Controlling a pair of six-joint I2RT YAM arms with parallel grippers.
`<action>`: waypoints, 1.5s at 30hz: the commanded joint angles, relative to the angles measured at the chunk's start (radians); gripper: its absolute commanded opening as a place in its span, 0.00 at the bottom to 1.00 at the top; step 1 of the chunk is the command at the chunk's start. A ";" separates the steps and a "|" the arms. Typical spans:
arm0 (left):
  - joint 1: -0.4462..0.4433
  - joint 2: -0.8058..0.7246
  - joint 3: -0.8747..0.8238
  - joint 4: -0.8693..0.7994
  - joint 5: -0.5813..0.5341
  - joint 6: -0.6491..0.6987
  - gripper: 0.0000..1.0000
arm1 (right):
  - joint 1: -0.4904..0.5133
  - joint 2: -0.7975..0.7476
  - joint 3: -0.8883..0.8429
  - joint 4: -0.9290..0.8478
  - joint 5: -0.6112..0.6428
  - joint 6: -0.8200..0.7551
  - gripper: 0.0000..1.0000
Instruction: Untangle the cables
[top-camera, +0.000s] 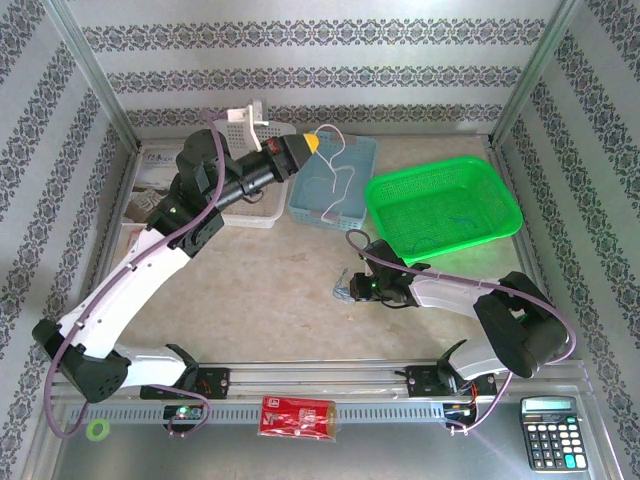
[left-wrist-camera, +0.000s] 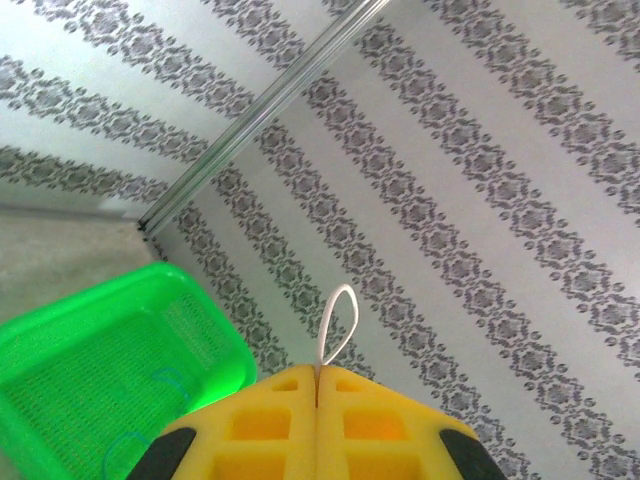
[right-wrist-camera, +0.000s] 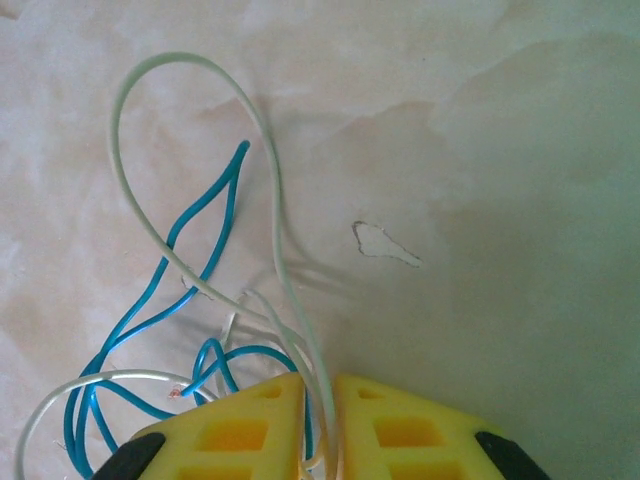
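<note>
Cables (right-wrist-camera: 190, 282), thin white and blue-green, tangle near the green plastic basket (top-camera: 445, 205), some lying between my right gripper's fingers. My left gripper (left-wrist-camera: 317, 385) clamps a white cable (left-wrist-camera: 320, 358).

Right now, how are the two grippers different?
The left gripper is up over the blue basket; the right gripper is down at the table. The left gripper pinches one white cable; the right gripper is opening at a tangle of white and blue cables. Both have yellow fingers and only the left is shut.
</note>
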 joint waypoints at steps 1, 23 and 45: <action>0.021 0.030 0.054 0.001 0.027 0.037 0.00 | 0.000 0.003 0.004 -0.001 -0.002 0.003 0.20; 0.149 0.459 0.173 0.123 0.030 0.178 0.00 | -0.023 -0.267 0.094 -0.139 -0.001 0.027 0.50; 0.144 0.629 0.385 -0.099 -0.009 0.370 1.00 | -0.106 -0.422 0.065 -0.234 0.001 0.019 0.51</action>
